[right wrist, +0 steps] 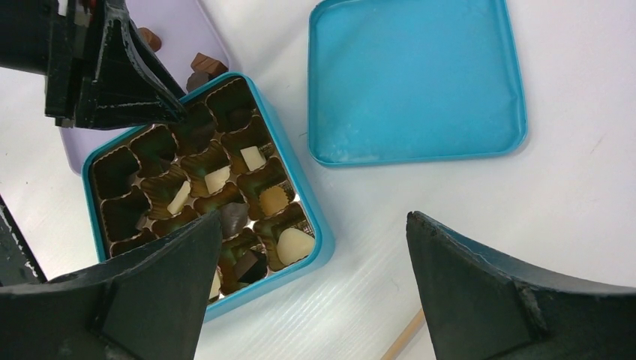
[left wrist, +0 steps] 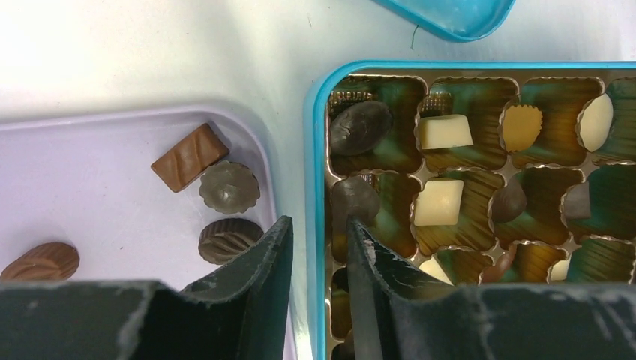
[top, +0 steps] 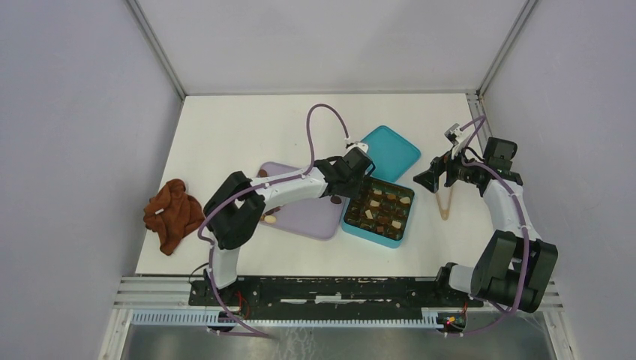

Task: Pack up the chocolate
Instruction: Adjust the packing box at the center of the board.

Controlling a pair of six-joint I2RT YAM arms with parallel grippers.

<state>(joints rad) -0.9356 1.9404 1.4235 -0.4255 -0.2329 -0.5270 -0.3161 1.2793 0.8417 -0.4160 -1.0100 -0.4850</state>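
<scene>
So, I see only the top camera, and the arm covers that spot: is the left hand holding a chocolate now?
Observer: No. The left hand is empty. One finger is over the lilac tray, the other over the teal box, with a narrow gap between them.
Operator: Are there pieces on the tray near it?
Observer: Yes, four brown chocolates lie on the tray beside that hand.
Operator: And the right hand?
Observer: The right hand is wide open and holds nothing.
</scene>
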